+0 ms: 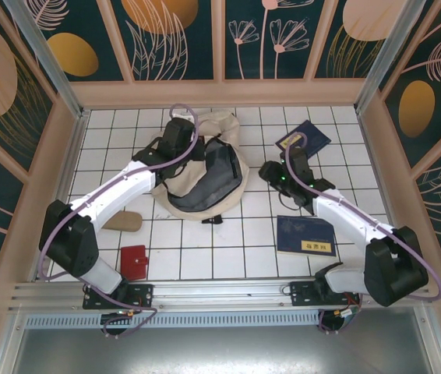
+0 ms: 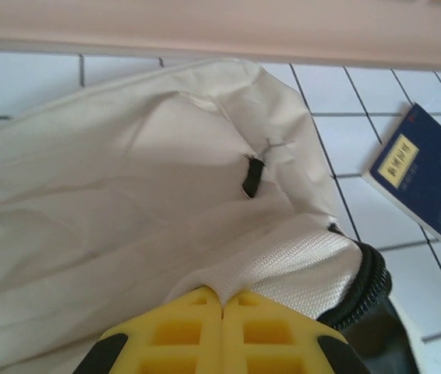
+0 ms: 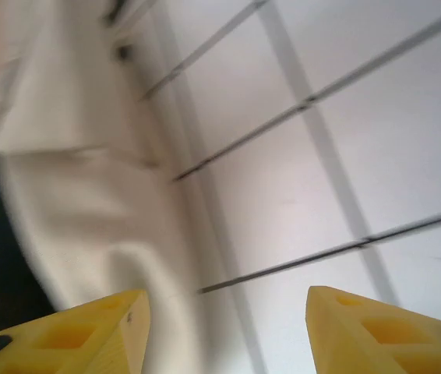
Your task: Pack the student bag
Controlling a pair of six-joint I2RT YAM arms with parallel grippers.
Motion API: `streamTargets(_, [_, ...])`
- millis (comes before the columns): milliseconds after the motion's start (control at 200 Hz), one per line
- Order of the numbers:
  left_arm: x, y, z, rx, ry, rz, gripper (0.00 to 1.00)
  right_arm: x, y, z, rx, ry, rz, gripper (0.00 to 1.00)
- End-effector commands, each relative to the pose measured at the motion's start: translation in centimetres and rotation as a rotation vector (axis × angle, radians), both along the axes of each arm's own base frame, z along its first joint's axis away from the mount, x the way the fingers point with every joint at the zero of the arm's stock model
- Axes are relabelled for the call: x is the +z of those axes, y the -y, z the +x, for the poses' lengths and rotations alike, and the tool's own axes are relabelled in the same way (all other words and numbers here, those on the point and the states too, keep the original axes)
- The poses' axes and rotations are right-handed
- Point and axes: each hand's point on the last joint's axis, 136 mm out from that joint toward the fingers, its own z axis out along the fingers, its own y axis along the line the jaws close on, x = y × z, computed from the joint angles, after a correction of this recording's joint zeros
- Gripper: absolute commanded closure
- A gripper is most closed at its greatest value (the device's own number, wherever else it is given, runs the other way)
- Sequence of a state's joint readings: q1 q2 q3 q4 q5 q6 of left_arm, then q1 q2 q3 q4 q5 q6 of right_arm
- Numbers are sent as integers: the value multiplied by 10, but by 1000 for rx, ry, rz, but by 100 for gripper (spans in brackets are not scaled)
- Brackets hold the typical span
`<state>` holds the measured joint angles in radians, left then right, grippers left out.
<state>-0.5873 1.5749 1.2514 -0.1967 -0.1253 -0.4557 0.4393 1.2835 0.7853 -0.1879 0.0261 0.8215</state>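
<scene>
From above, the student bag (image 1: 222,128) lies near the middle of the tiled surface (image 1: 244,249), its mouth gaping on a dark lining. The left gripper (image 1: 180,134) is at its far left rim and the right gripper (image 1: 270,173) just beside its right edge. That view also takes in the far navy book (image 1: 308,139) beyond the right gripper, the near navy book (image 1: 306,235) closer to the arm bases, and a red flat item (image 1: 134,262) and a tan oval piece (image 1: 122,222) on the left; what the tan piece is cannot be made out.

The left wrist camera adds detail: the left gripper (image 2: 222,300) is closed, pinching a woven white strip by the bag's black zipper, with the far navy book (image 2: 423,167) cut off by the frame.

The right wrist view is blurred; the right gripper (image 3: 228,327) stands open with nothing between its fingers, cream bag fabric to one side
</scene>
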Motion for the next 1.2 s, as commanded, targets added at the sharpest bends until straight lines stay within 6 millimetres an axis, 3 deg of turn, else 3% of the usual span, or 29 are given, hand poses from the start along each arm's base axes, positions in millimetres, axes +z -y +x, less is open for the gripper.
streamTargets(0, [4,13,-16,-86,-18,-119,100,-37,56,-42,-155,-177,-182,43])
streamTargets(65, [0,14,-27,-103,-37,-152,76,-44,71,-55,-205,-210,-205,41])
streamTargets(100, [-1,12,-32,-99,-48,-168,56,-46,77,-62,-227,-221,-205,39])
streamTargets(140, [-1,10,-39,-103,-56,-188,40,-51,84,-70,-258,-241,-199,38])
streamTargets(275, [7,5,-60,-129,-44,-239,12,-71,103,-93,-361,-292,-146,33])
streamTargets(355, [18,-7,-64,-108,1,-226,2,-84,112,-104,-422,-322,-107,32])
streamTargets(380, [8,-12,-68,-93,-8,-203,2,-89,115,-106,-438,-332,-97,31])
streamTargets(585, [10,-43,-67,9,42,-101,2,-107,121,-107,-508,-367,-58,31])
streamTargets(891, [3,-50,-65,37,51,-64,2,-129,116,-98,-475,-427,-92,31])
streamTargets(1011, [0,-48,-65,23,45,-61,1,-130,99,-79,-370,-399,-61,32])
streamTargets(1196, [-8,-44,-65,2,21,-50,1,-113,73,-32,-151,-289,-128,34])
